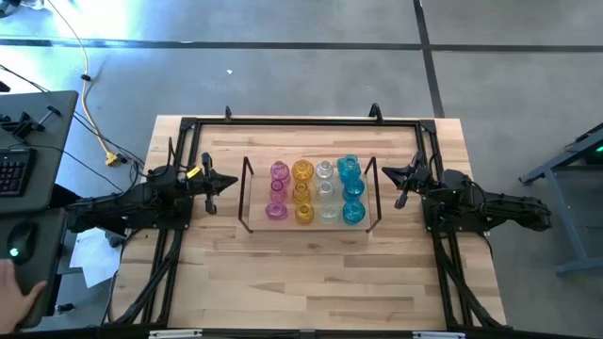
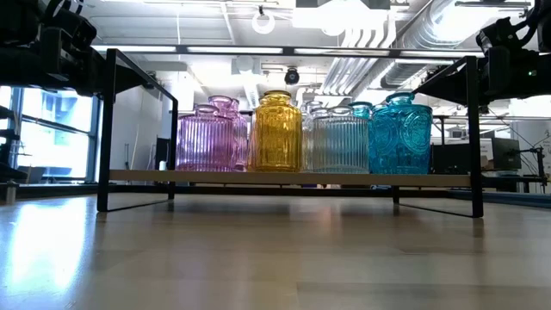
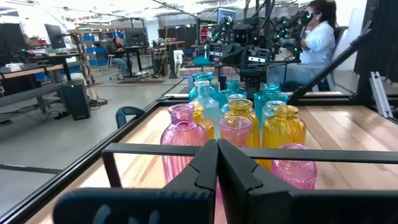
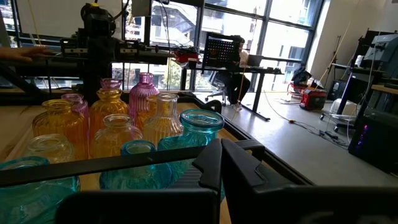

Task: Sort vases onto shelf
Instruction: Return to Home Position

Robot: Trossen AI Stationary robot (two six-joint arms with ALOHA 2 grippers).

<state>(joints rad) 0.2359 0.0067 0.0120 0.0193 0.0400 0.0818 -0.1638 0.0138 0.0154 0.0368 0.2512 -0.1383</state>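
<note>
The vases (image 1: 314,191) are all set on the shelf (image 1: 256,205) at the middle of the table (image 1: 311,282). The left gripper (image 1: 229,182) is held closed and empty just beside the shelf's left wire end, and the right gripper (image 1: 388,173) likewise beside the right end. If either end were clipped by an arm, the closely packed glass could be toppled. The shelf is filled in columns: pink vases (image 1: 277,191), amber vases (image 1: 302,191), clear vases (image 1: 326,191), cyan vases (image 1: 351,191). Nothing is seen inside them.

Black angular left hand (image 1: 226,182), right hand (image 1: 389,173)
</note>
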